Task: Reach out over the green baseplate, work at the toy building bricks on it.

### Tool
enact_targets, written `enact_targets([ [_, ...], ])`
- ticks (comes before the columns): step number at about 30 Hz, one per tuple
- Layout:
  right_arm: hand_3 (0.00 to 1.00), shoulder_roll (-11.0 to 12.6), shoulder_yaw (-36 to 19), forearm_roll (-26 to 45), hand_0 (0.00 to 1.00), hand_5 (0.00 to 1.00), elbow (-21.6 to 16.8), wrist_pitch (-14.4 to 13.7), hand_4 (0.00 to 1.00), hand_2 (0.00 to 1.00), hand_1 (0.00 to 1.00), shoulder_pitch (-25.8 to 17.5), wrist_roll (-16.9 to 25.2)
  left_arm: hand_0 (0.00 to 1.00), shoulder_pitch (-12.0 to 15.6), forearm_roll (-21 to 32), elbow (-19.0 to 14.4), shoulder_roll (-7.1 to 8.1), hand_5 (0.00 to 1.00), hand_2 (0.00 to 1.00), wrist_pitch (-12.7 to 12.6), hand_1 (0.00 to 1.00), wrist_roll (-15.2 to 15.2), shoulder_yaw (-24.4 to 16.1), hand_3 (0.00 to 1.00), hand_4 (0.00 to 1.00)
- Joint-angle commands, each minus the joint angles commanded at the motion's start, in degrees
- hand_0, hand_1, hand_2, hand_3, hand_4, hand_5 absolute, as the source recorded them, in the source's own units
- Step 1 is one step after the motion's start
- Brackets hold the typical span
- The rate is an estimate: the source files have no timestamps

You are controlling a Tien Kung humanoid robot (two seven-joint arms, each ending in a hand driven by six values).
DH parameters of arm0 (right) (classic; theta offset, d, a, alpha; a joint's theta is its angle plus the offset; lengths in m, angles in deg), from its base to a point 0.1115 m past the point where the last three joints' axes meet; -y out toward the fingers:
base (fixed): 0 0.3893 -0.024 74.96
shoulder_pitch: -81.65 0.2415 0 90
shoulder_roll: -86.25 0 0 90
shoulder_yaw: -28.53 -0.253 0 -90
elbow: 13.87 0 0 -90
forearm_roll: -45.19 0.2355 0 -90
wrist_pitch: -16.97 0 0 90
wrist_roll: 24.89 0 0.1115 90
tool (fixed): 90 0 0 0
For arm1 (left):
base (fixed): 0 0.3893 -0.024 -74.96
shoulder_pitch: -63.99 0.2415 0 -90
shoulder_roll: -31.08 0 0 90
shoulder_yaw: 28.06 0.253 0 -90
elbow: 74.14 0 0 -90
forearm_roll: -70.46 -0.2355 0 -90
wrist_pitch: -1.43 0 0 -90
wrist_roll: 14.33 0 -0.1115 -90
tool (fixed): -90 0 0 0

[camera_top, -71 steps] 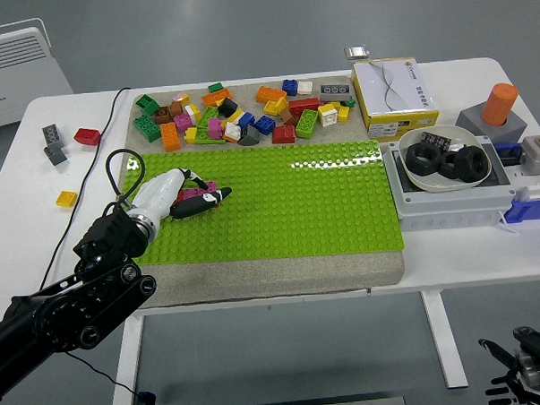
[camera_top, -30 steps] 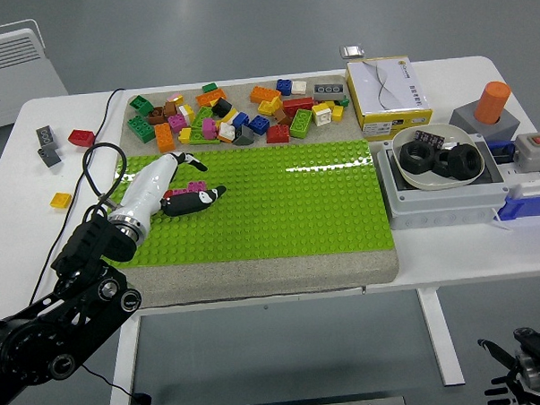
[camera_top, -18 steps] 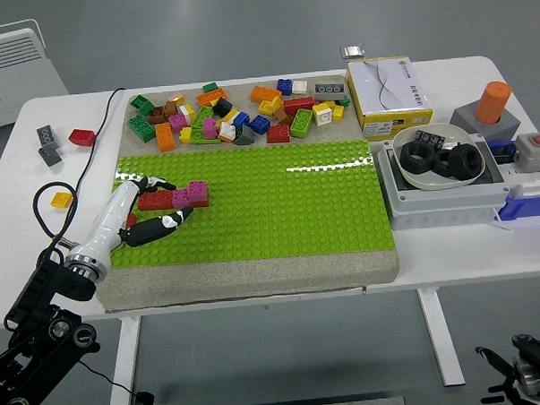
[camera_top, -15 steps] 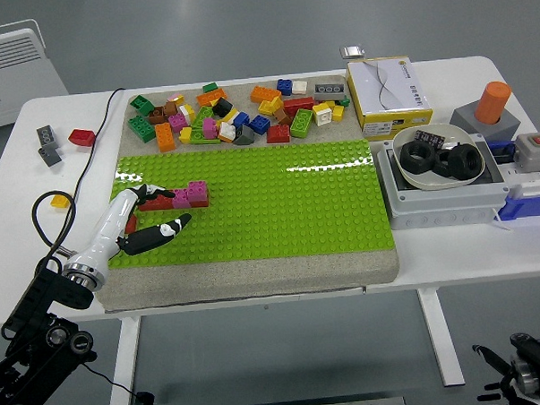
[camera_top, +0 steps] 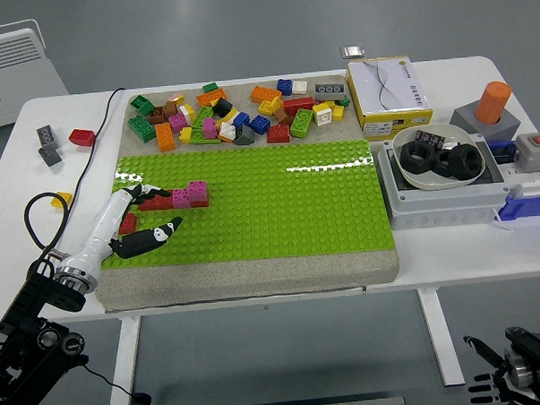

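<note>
Left robot hand (camera_top: 137,228) withdrawn, open, empty | red-pink bricks (camera_top: 178,197) left on baseplate (camera_top: 279,202) | right hand cropped, unclear

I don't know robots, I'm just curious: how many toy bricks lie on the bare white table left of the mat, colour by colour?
grey bricks: 2
red brick: 1
yellow brick, partly behind the black cable: 1
Total: 4
</note>
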State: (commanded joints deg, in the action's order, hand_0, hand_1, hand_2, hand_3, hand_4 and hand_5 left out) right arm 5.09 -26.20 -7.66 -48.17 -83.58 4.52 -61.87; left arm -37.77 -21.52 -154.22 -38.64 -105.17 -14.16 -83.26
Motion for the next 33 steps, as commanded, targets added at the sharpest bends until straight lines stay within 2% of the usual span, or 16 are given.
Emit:
enact_targets([
  [3, 0.829, 0.0, 1.8, 2.7, 0.567, 0.998, -0.6, -1.1, 0.933, 0.633, 0.532, -0.2, 0.0, 0.765, -0.5, 0.3, 0.4, -0.12, 0.288, 0.728, -0.3, 0.670, 0.0, 1.0, 0.673, 0.743],
  [8, 0.829, 0.0, 9.1, 12.7, 0.567, 0.998, -5.8, -7.2, 0.933, 0.633, 0.532, -1.4, 0.0, 0.765, -2.3, 1.0, 1.5, -0.68, 0.288, 0.728, -0.6, 0.670, -0.2, 4.1, 0.673, 0.743],
  [9, 0.956, 0.0, 10.5, 14.5, 0.571, 0.998, -6.3, -8.2, 0.998, 0.741, 0.665, -1.6, 0.0, 0.772, -2.7, 1.2, 1.6, -0.79, 0.272, 0.734, -0.7, 0.691, -0.2, 4.8, 0.672, 0.736],
  [10, 0.956, 0.1, 11.6, 16.3, 0.571, 0.998, -6.2, -8.6, 0.998, 0.741, 0.665, -1.7, 0.0, 0.772, -3.0, 1.3, 1.7, -0.87, 0.272, 0.734, -0.8, 0.691, -0.3, 5.4, 0.672, 0.736],
  [14, 0.956, 0.0, 12.7, 21.4, 0.571, 0.998, -3.9, -7.4, 0.998, 0.741, 0.665, -1.8, 0.0, 0.772, -3.8, 1.9, 2.1, -0.94, 0.272, 0.734, -1.0, 0.691, -0.5, 7.2, 0.672, 0.736],
  [15, 0.806, 0.0, 11.7, 21.3, 0.539, 0.998, -2.7, -6.5, 0.904, 0.683, 0.596, -1.8, 0.0, 0.771, -3.9, 2.1, 2.2, -0.96, 0.250, 0.739, -1.1, 0.715, -0.5, 7.4, 0.668, 0.738],
  [20, 0.806, 0.0, 8.3, 18.9, 0.539, 0.998, 0.3, -4.2, 0.904, 0.683, 0.596, -1.6, 0.0, 0.771, -4.1, 2.4, 2.4, -1.03, 0.250, 0.739, -1.4, 0.715, -0.5, 7.7, 0.668, 0.738],
  [21, 0.790, 0.0, 8.0, 18.7, 0.551, 0.998, 0.4, -4.0, 0.733, 0.680, 0.590, -1.6, 0.0, 0.772, -4.1, 2.4, 2.5, -1.03, 0.226, 0.740, -1.4, 0.720, -0.4, 7.8, 0.660, 0.717],
  [32, 0.785, -0.1, 6.0, 15.5, 0.561, 0.998, -0.5, -4.1, 0.703, 0.679, 0.589, -1.9, 0.0, 0.773, -4.0, 2.9, 2.6, -0.96, 0.221, 0.746, -1.6, 0.730, -0.6, 7.7, 0.657, 0.714],
  [33, 0.786, -0.1, 5.7, 15.1, 0.564, 0.998, -0.8, -4.2, 0.862, 0.679, 0.585, -1.9, 0.0, 0.773, -3.9, 2.9, 2.7, -0.96, 0.218, 0.746, -1.6, 0.733, -0.6, 7.6, 0.657, 0.712],
])
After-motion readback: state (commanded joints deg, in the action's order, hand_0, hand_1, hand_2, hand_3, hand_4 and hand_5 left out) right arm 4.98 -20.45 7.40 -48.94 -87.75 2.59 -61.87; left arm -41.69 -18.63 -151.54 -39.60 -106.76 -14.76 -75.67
